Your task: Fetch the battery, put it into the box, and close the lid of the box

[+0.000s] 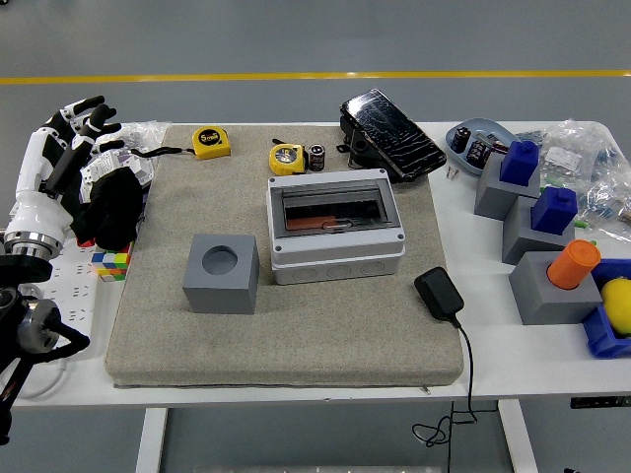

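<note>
**Operator:** How far along are we?

**Observer:** You're close to done, as far as I can judge. The box (336, 225) sits in the middle of the mat (286, 325) on the tabletop (493, 340), and its clear lid (332, 204) lies flat over the opening, so the closing step looks finished.

**Operator:** And the battery, is it inside?

**Observer:** I can't confirm that for you. Something reddish-brown with a small metal piece shows through the lid, but it's too dim to call. Note that one battery (316, 157) stands outside, just behind the box beside the yellow tape measure (287, 159), touched by nothing. Whether that's a spare or the one you wanted, I can't tell.

**Operator:** Where's the working hand?

**Observer:** Your left hand (59, 148) is up at the left edge, well apart from the box, fingers spread and holding nothing. The right one isn't in view.

**Operator:** So what's left?

**Observer:** Likely only a check of the box contents. If that battery behind it is the target, you'd need to reopen the lid.
</note>
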Robot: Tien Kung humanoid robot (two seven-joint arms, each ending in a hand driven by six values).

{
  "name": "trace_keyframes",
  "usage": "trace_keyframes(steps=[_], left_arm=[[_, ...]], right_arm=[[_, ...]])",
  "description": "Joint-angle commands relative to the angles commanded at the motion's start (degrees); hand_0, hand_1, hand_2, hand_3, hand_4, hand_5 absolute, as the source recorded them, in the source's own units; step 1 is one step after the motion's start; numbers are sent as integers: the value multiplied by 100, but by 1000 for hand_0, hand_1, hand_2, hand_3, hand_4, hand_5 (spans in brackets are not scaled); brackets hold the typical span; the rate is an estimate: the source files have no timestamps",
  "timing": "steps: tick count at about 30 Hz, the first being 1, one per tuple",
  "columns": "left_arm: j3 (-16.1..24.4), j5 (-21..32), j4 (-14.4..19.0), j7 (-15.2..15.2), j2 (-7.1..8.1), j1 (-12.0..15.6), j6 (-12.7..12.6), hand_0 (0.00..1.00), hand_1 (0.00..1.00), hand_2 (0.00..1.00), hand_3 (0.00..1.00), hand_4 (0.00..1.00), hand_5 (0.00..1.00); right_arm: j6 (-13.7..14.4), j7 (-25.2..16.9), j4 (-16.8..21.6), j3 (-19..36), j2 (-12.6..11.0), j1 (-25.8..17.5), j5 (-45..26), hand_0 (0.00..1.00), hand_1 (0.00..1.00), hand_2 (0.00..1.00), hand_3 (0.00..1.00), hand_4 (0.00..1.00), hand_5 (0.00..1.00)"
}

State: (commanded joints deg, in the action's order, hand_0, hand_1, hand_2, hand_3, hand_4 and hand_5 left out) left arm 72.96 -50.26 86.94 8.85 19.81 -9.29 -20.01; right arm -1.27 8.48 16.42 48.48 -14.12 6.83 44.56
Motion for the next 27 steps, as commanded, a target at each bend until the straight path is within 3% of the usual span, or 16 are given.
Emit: trace_keyframes(steps=[27], left_arm=[[58,-163,16,-150,-36,9,104,467,599,643,696,998,510]], right_arm=[[-7,-7,-72,34,64,46,-9,667,675,689,537,904,511]])
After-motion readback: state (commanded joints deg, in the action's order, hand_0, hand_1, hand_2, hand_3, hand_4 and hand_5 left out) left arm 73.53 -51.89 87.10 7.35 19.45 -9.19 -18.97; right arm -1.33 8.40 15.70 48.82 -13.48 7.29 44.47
